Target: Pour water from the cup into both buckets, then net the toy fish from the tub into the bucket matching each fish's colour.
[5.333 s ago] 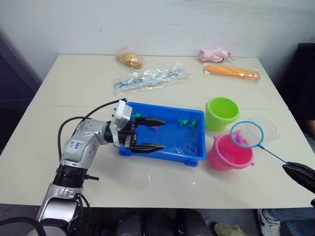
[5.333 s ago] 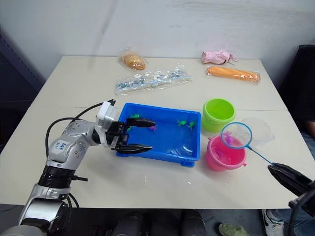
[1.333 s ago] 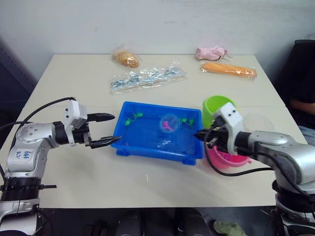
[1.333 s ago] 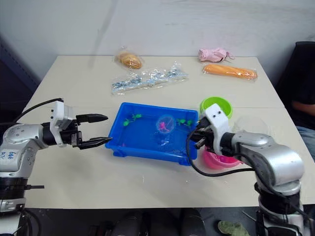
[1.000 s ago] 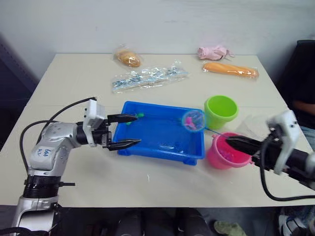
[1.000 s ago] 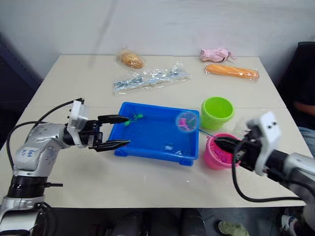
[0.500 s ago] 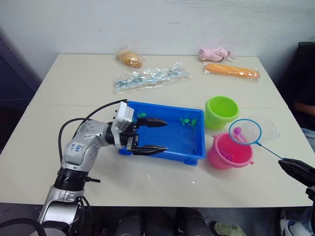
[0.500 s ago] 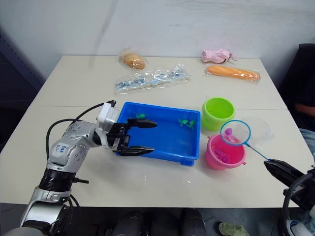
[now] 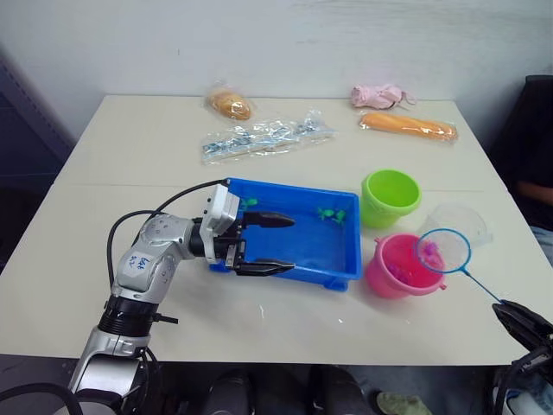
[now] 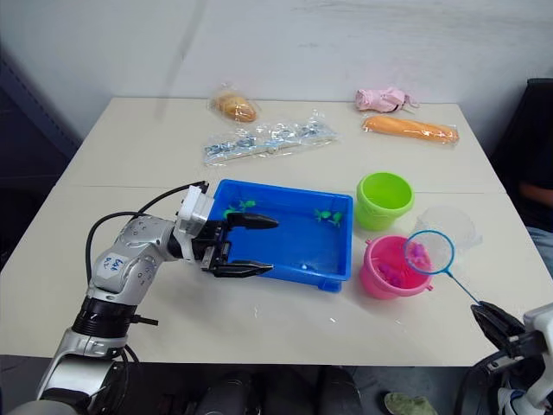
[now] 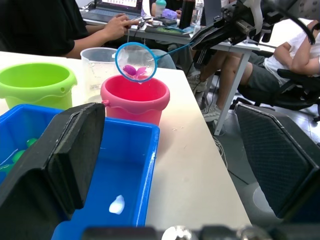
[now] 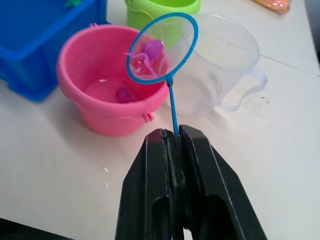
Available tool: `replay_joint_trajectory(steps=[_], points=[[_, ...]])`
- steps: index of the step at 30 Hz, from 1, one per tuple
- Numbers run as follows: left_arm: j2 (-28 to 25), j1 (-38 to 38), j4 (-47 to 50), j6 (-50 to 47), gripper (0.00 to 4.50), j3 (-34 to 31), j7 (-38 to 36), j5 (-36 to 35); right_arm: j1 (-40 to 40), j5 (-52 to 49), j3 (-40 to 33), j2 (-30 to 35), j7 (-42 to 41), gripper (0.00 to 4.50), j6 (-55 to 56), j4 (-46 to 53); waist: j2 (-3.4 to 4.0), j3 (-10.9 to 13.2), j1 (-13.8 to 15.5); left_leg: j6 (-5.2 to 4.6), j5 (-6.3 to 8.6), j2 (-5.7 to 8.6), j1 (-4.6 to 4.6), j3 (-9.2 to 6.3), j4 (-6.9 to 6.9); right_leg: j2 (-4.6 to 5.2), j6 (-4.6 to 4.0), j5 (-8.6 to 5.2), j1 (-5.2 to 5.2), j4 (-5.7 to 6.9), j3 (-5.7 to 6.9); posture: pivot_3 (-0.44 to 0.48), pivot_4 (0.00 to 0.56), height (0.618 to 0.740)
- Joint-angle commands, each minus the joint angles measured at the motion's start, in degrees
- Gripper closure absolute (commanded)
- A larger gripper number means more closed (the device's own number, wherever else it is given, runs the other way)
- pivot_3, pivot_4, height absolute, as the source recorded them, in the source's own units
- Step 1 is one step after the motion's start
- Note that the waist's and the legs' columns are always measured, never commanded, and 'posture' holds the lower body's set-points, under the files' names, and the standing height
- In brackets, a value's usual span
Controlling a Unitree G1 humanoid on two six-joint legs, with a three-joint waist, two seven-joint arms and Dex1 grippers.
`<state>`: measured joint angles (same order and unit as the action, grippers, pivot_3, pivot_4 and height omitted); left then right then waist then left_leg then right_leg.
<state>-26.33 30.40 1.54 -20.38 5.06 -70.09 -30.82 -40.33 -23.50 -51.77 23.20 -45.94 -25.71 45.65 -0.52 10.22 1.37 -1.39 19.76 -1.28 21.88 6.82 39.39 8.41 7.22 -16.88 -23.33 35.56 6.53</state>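
Right jaws point(image 12: 172, 137) clamped on net point(image 12: 161, 48) handle, partly cut off at head view's edge; left jaws point(image 9: 266, 244) spread wide across tub point(image 9: 339, 259) near corner. Held hoop over pink bucket point(image 12: 102, 87), pink fish point(image 12: 153, 48) inside; handle slanted back toward gripper. Cup point(image 12: 225, 75) just behind bucket.

An office or lab workspace: the left wrist view shows seated people point(image 11: 60, 25) at a desk with a laptop point(image 11: 122, 6) and bottles point(image 11: 186, 12).
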Motion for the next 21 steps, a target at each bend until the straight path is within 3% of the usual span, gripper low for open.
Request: replay_joint_trajectory(steps=[1, 7, 11, 17, 21], points=[[-0.1, 0.0, 1.1, 1.0, 0.03, -0.2, -0.1, 0.2, -1.5, 6.3, 2.5, -1.7, -0.9, 4.5, 14.8, -3.4, 0.0, 0.0, 0.0, 0.0, 0.0, 0.0, 0.0, 0.0, 0.0, 0.0, 0.0, 0.0, 0.0, -0.01, 0.0, 0.0, 0.15, 0.74], [-0.1, 0.3, 0.5, 1.8, 0.03, 0.1, -0.4, 1.0, -0.9, 16.9, 6.5, -0.5, 1.3, 4.5, 35.3, -11.9, 0.01, 0.0, -0.2, 0.03, 0.02, -0.06, -0.61, 0.05, -0.15, 0.0, -0.05, -0.04, 0.55, -0.26, -0.07, 0.0, 0.15, 0.74], [0.0, 0.1, 0.8, 1.8, 0.03, -0.1, -0.1, 1.0, -0.2, 27.7, 7.2, 2.0, 5.1, 4.5, 56.5, -19.2, 0.02, 0.0, -0.2, 0.06, 0.03, -0.34, -0.74, 0.05, -0.18, -0.02, -0.06, -0.04, 0.68, -0.36, -0.07, 0.0, 0.15, 0.74], [-0.2, -0.3, 1.3, 1.7, 0.03, -0.4, 0.2, 0.9, 1.6, 38.2, 5.1, 3.8, 14.8, 4.5, 71.0, -26.3, 0.02, 0.0, -0.1, 0.07, 0.03, -0.35, -0.75, 0.06, -0.17, -0.01, -0.07, -0.04, 0.69, -0.36, -0.07, 0.0, 0.15, 0.74], [-0.3, -0.5, 1.7, 1.6, 0.03, -0.5, 0.4, 0.8, 3.0, 43.3, 3.8, 4.8, 20.0, 4.5, 74.9, -27.4, 0.02, 0.0, -0.2, 0.08, 0.03, -0.36, -0.76, 0.05, -0.17, -0.01, -0.08, -0.05, 0.7, -0.36, -0.08, 0.0, 0.15, 0.74]])
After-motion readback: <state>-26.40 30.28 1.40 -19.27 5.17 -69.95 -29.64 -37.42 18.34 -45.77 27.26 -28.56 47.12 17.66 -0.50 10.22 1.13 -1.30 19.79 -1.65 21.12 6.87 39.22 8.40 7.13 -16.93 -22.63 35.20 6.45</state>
